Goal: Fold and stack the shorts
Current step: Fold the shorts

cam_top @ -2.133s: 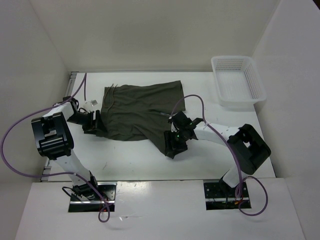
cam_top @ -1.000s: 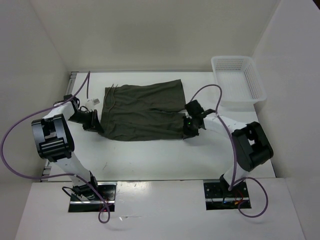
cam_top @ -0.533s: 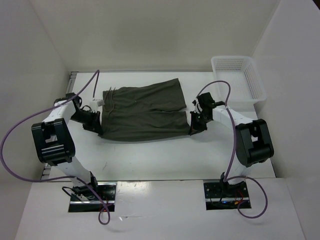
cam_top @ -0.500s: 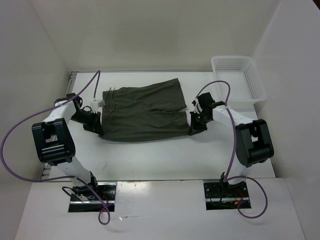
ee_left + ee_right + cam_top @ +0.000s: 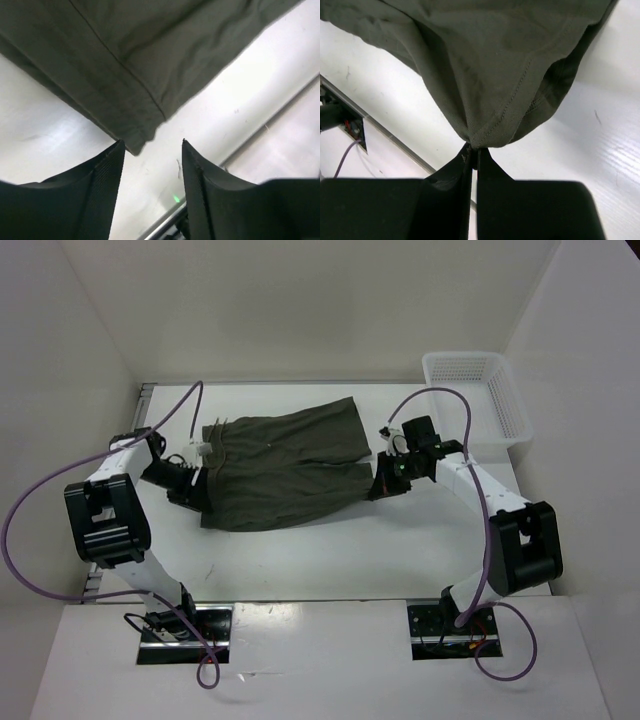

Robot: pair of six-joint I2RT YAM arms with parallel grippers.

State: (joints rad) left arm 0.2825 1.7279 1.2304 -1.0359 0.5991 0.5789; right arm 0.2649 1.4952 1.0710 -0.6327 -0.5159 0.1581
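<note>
The dark olive shorts (image 5: pixel 283 460) lie spread across the middle of the white table, waistband to the left, leg hems to the right. My left gripper (image 5: pixel 193 488) sits at the shorts' left edge. In the left wrist view it (image 5: pixel 152 150) stands open, and a corner of the shorts (image 5: pixel 135 145) lies just beyond the fingertips with nothing between them. My right gripper (image 5: pixel 383 483) is at the right hems. The right wrist view shows it (image 5: pixel 474 150) shut on a pinched hem of the shorts (image 5: pixel 500 75), which hang up from the jaws.
A white mesh basket (image 5: pixel 473 400) stands at the back right corner of the table (image 5: pixel 330 550). White walls enclose the table on the left, back and right. Purple cables arc over both arms.
My left gripper has opened and let go of the shorts' left edge. The right arm has lifted its hem and shifted a little, and the cloth's lower left edge has sagged toward the front.
</note>
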